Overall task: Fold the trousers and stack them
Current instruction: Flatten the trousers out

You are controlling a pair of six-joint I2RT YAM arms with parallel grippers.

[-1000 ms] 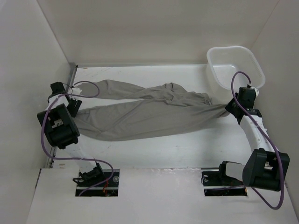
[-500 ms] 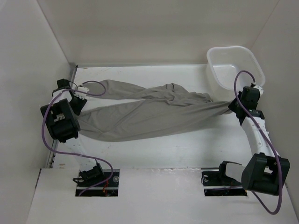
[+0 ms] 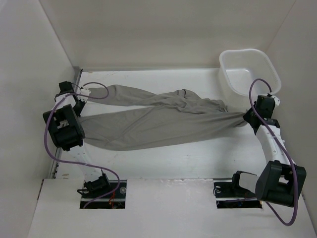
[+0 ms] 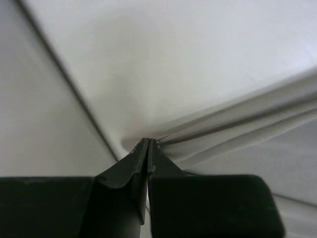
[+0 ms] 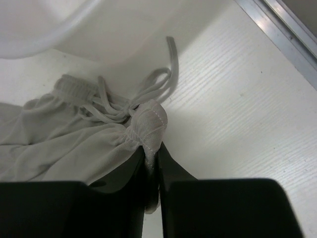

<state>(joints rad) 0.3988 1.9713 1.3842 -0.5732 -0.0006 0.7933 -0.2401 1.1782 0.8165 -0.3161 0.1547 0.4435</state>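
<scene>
The grey-taupe trousers (image 3: pixel 158 124) lie stretched across the table, legs crossing toward the left and waistband at the right. My left gripper (image 3: pixel 80 99) is at the far-left end of the front leg. In the left wrist view its jaws are pressed together (image 4: pixel 148 142), with the edge of the leg cloth (image 4: pixel 237 129) meeting the tips. My right gripper (image 3: pixel 246 116) holds the waistband end. In the right wrist view a fold of stitched waistband (image 5: pixel 148 121) sits pinched between the fingers (image 5: pixel 152 148), with the drawstring (image 5: pixel 148 84) loose beside it.
A white plastic tub (image 3: pixel 270 67) stands at the back right, just beyond the right gripper, its wall (image 5: pixel 39 25) close to the waistband. White enclosure walls ring the table. A metal rail (image 3: pixel 78 79) runs along the left edge, another (image 5: pixel 282 25) along the right.
The left gripper moved back toward the far-left corner and shut at the end of the leg. The right gripper shifted slightly right with the waistband, drawing the trousers tighter.
</scene>
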